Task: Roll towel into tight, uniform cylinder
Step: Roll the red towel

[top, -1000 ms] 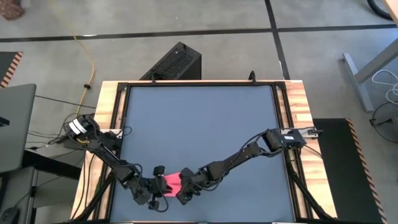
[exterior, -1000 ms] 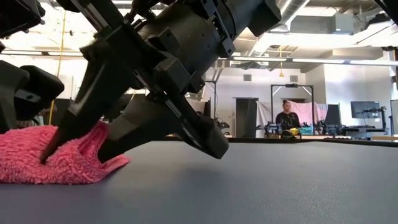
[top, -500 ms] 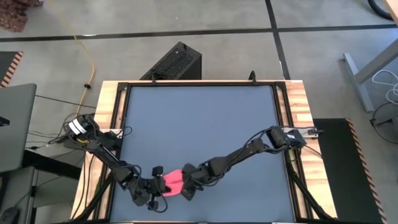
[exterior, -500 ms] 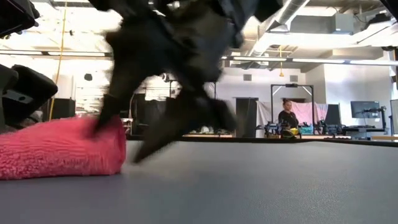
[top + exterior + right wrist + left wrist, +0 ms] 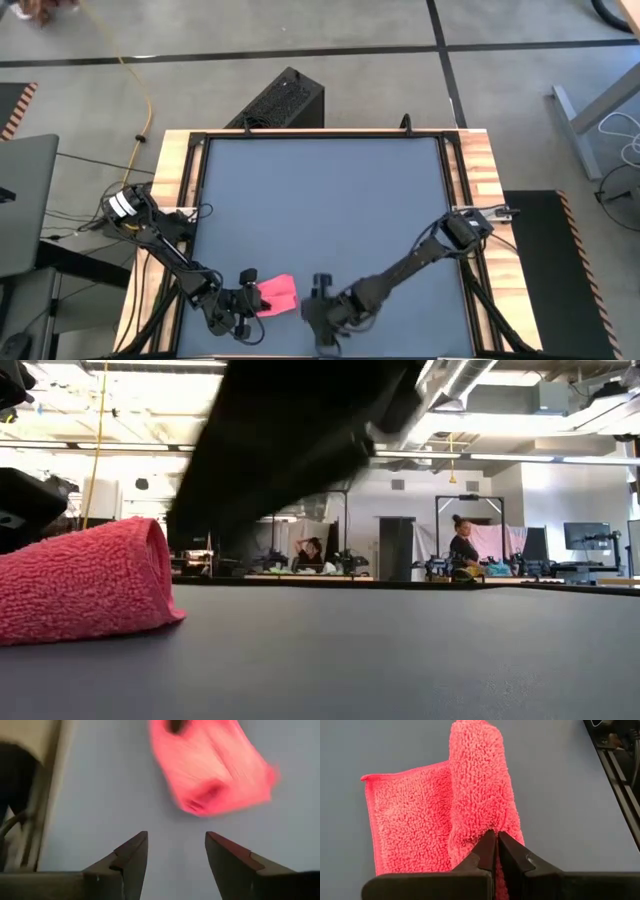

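Note:
The pink towel (image 5: 277, 295) lies near the table's near edge, left of centre. One part is rolled into a thick ridge (image 5: 477, 785); the other lies flat (image 5: 405, 820) on the tabletop. In the low view the roll (image 5: 80, 580) rests on the table at the left. My left gripper (image 5: 247, 300) is shut at the roll's left end. My right gripper (image 5: 315, 298) stands open a short way to the right of the towel (image 5: 210, 770), with only bare tabletop between its fingers (image 5: 132, 855). My left gripper meets the left end of the roll (image 5: 487, 827) with its shut fingertips (image 5: 489, 842). The fingers come slanting down from the table's left and lie along the roll. Pile bulges on both sides of the tips; how much cloth is between them cannot be seen. The towel rests on the table.
The dark tabletop (image 5: 320, 200) stretches bare toward the far edge. Wooden rails (image 5: 175, 170) border it left and right. A black box (image 5: 283, 100) sits on the floor beyond the far edge. People (image 5: 462, 545) are in the room behind.
My right gripper has let go of the towel and pulled back toward the table's right and near edge, rising off the cloth. The towel's right end, pressed down under the fingers a second ago, now stands as a rounded roll.

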### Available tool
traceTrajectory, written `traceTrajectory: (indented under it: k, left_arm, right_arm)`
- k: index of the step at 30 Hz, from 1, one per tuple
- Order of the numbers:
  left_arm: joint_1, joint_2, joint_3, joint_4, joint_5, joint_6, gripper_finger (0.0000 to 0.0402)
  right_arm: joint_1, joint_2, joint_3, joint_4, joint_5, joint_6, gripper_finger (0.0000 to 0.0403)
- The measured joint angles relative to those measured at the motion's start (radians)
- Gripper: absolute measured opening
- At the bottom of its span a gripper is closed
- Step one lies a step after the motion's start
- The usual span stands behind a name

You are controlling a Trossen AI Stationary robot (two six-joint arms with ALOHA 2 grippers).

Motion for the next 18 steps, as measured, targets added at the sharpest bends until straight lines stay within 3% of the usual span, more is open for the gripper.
traceTrajectory:
  k: [5, 9, 18]
  left_arm:
    - [0.001, 0.000, 0.000, 0.000, 0.000, -0.009, 0.0000]
    - [0.002, 0.000, 0.000, 0.000, 0.001, -0.009, 0.0000]
    - [0.003, 0.000, 0.000, 0.001, 0.007, -0.009, 0.0000]
  right_arm:
    - [0.052, 0.000, 0.002, 0.134, 0.145, -0.347, 0.0226]
    - [0.060, 0.016, 0.003, 0.205, 0.149, -0.575, 0.0226]
    - [0.022, 0.091, 0.005, 0.284, 0.200, -0.722, 0.0226]
